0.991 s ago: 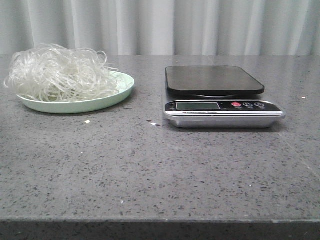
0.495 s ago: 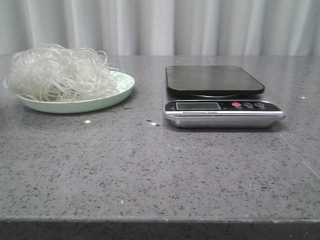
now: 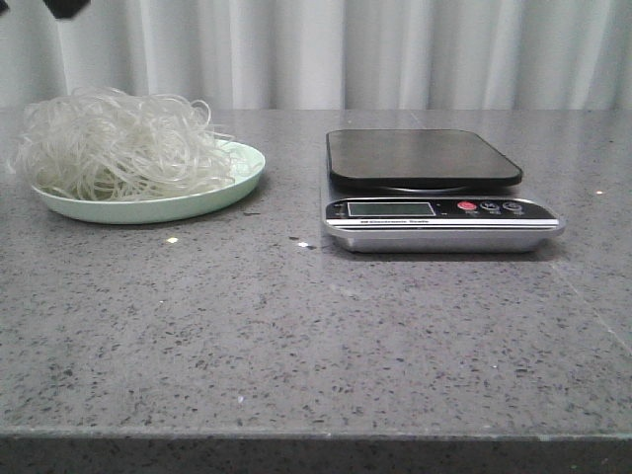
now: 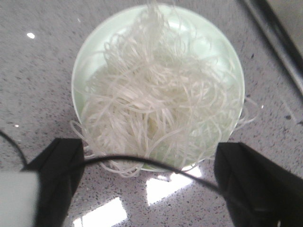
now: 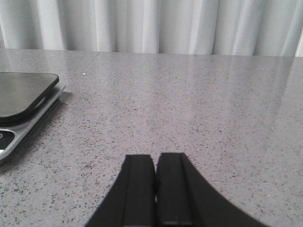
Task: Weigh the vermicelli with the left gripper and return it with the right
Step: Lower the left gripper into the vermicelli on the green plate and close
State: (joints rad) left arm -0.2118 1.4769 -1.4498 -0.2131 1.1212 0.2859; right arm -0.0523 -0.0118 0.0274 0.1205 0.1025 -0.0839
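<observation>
Right gripper (image 5: 155, 189): fingers pressed together, seen only from its own wrist.
Left gripper (image 4: 151, 179): fingers wide apart above the plate (image 4: 94, 52).
Vermicelli (image 3: 118, 146): loose whitish tangle heaped on the plate, left of the scale (image 3: 434, 188).

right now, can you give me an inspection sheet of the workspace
surface: grey speckled stone table, a few pale specks near the plate
job's things: noodles heaped on the green plate, some strands hanging over its rim; kitchen scale to the right with nothing on its platform
clutter: nothing seen
grippers: left gripper open above the noodles, fingers spread either side of the plate's near edge, not touching the strands; right gripper shut and empty, low over bare table beside the scale
cables: one thin black cable running across between the left fingers
surroundings: pale pleated curtain behind the table
</observation>
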